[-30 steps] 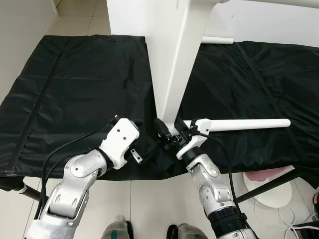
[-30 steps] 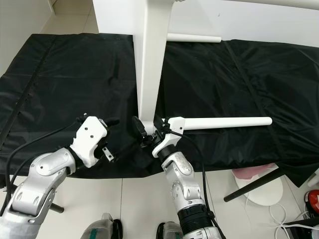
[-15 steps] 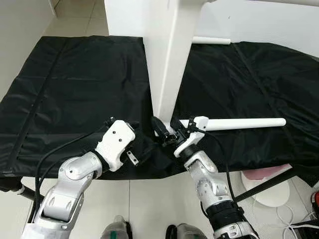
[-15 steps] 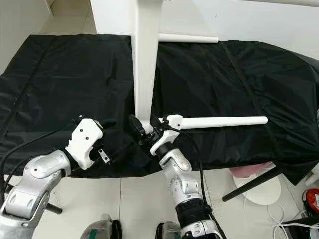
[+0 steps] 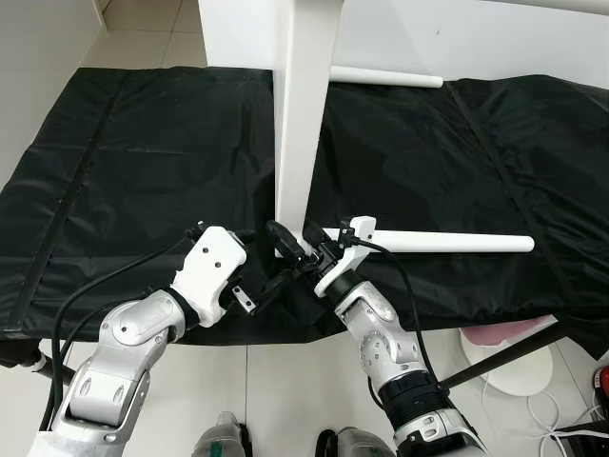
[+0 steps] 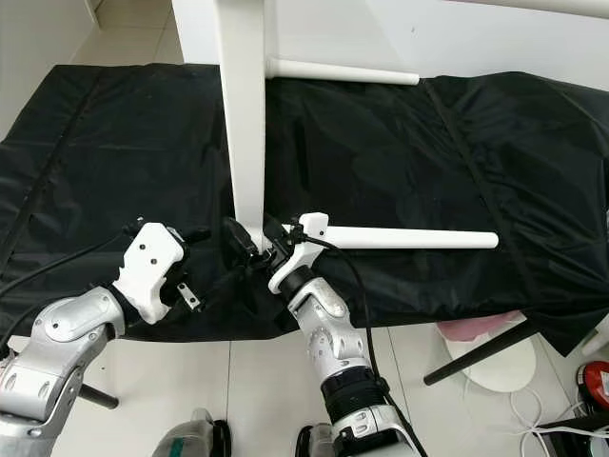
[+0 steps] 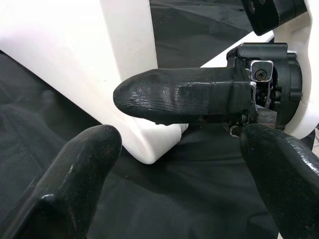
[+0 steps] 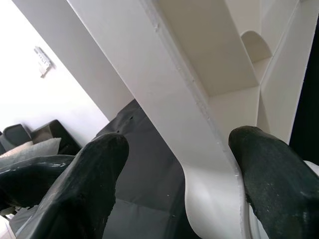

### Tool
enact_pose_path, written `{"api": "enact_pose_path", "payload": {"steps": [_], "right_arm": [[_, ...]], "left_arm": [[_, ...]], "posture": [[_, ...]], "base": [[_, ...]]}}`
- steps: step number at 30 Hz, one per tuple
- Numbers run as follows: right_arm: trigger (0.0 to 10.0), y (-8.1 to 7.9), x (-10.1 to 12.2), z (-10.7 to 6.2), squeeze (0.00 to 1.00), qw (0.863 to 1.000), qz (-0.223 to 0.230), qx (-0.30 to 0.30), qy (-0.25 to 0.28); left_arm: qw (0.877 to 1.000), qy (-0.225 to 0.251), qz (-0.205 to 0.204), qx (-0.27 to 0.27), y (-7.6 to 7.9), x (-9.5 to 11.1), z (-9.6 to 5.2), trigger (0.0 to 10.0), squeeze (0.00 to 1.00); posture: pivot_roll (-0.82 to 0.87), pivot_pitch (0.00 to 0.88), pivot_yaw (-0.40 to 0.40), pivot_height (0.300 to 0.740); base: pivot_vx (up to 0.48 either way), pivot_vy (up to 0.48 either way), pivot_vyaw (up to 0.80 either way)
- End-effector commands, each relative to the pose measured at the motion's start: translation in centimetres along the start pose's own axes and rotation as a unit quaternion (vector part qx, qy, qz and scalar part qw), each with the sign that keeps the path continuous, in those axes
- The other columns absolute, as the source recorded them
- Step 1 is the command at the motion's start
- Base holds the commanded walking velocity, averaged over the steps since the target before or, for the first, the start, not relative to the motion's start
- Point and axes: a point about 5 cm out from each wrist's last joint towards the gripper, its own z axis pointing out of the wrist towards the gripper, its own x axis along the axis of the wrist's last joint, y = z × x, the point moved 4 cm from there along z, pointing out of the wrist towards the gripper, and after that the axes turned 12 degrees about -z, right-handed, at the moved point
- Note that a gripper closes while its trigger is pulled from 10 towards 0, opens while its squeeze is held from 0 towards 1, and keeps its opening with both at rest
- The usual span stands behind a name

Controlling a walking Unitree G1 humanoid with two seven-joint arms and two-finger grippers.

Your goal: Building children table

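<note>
Two grippers are meeting at the foot of the white table piece, which is standing upright on the black sheet. The right gripper is spreading its fingers wide around that foot without clamping it. The left gripper is hovering just beside it, fingers parted and empty, while an attached white table leg is sticking out sideways nearby.

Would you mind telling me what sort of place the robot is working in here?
Probably a room in a home, used as a furniture assembly spot. A black sheet covers a low work surface over a pale tiled floor; a white tabletop stands on its edge on it, and attached white legs stick out sideways.
</note>
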Motion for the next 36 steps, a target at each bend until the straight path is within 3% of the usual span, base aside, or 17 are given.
{"api": "enact_pose_path", "payload": {"steps": [1, 7, 17, 19, 24, 36], "right_arm": [[10.0, -1.9, -1.5, 0.7, 0.0, 0.999, 0.029, 0.027, -0.018], [10.0, -2.3, -1.9, 1.2, 0.0, 0.998, 0.038, 0.038, -0.023], [10.0, -2.5, -2.2, 2.3, 0.0, 0.998, 0.034, 0.047, -0.024], [10.0, -1.9, -1.6, 2.2, 0.0, 0.999, 0.025, 0.036, -0.013], [10.0, -0.5, -0.4, 0.6, 0.0, 0.999, -0.033, 0.017, 0.007], [10.0, 1.3, 2.4, -2.5, 0.0, 0.996, -0.086, 0.001, 0.035]], "left_arm": [[0.999, 0.002, -0.011, -0.042, 1.1, 0.5, -0.2, 10.0, 0.0], [0.994, -0.03, -0.029, -0.099, 1.9, 0.4, -1.7, 10.0, 0.0], [0.991, -0.035, -0.047, -0.12, 2.1, 1.1, -2.3, 10.0, 0.0], [0.991, -0.037, -0.042, -0.119, 2.1, 1.1, -2.4, 10.0, 0.0], [0.992, -0.037, -0.043, -0.114, 2.2, 0.9, -2.3, 10.0, 0.0], [0.995, -0.016, -0.043, -0.084, 1.8, 1.1, -1.0, 10.0, 0.0]], "posture": [[0.15, 0.045, -0.039, 0.74], [0.16, 0.047, -0.036, 0.74], [0.16, 0.045, -0.034, 0.74], [0.16, 0.046, -0.037, 0.74], [0.16, 0.047, -0.042, 0.74], [0.12, 0.049, -0.041, 0.74]], "base": [[0.0, 0.0, 0.0], [0.0, 0.0, 0.0], [0.0, 0.0, 0.0], [0.0, 0.0, 0.0], [0.0, 0.0, 0.0], [0.0, 0.0, 0.0]]}}
